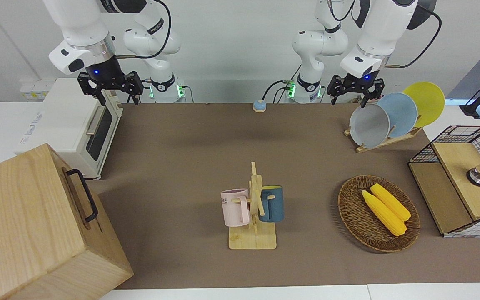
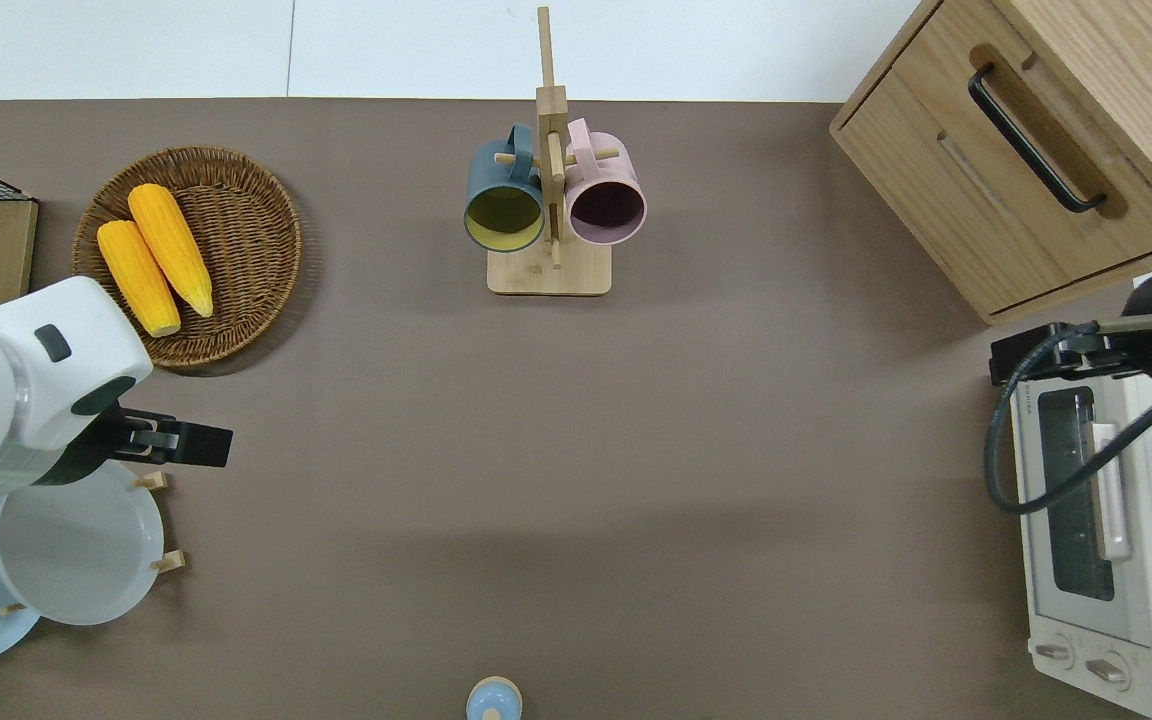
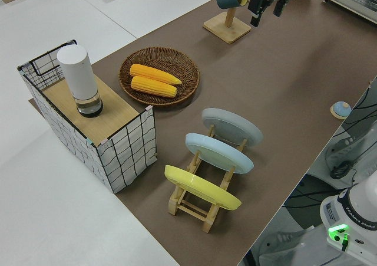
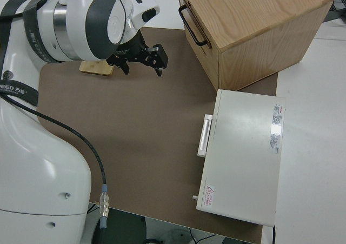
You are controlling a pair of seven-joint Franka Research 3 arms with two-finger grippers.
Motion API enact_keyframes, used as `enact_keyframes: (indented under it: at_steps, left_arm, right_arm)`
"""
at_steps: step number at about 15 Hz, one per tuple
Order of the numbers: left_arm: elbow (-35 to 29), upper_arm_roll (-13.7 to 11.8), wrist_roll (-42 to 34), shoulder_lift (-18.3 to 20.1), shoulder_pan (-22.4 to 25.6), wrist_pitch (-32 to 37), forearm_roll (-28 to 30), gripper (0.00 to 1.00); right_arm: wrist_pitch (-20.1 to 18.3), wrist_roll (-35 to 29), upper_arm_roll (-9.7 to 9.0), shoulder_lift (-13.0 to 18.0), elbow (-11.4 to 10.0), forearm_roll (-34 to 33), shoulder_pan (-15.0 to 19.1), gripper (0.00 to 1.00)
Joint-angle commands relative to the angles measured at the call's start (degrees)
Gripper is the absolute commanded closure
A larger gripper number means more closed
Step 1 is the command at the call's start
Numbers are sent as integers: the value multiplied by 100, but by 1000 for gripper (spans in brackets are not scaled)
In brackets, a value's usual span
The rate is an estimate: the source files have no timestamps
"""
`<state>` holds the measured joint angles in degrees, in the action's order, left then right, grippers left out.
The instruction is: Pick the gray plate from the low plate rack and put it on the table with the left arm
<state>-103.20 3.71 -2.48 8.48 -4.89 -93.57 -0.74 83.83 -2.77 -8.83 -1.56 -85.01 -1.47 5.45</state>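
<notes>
Brown table (image 1: 206, 166), L gripper (image 1: 356, 89) beside gray plate (image 1: 369, 126), racked

1. The desk (image 1: 190, 166) carries a wooden cabinet (image 1: 36, 225) and a white oven (image 1: 81, 125).
2. Mug stand (image 1: 253, 233), corn basket (image 1: 377, 214), low plate rack (image 1: 383, 141), wire crate (image 1: 461, 183) and a small bell (image 1: 259, 106) also stand on it.
</notes>
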Motion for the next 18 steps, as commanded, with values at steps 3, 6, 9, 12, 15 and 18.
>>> enact_keyframes:
  at_steps: [3, 6, 9, 12, 15, 18]
  left_arm:
    - [-86, -63, -7, 31, 32, -38, 74, 0]
    - [-113, -63, -16, 31, 32, -56, 74, 0]
    - [-113, -63, -7, 39, 32, -65, 74, 0]
    - [-113, -63, 2, 39, 32, -65, 74, 0]
    - [-121, -63, -24, 39, 32, -30, 47, 0]
    - [-121, -89, 37, 39, 129, 84, -57, 0]
  right_arm:
    - [-34, -22, 22, -11, 29, 16, -26, 17]
    - [-34, -22, 22, -11, 29, 16, -26, 17]
    - [-34, -22, 22, -11, 29, 16, -26, 17]
    - [-34, -22, 22, -11, 29, 16, -26, 17]
    - [-34, -22, 22, -11, 29, 16, -26, 17]
    - [-34, -22, 22, -11, 29, 16, -26, 17]
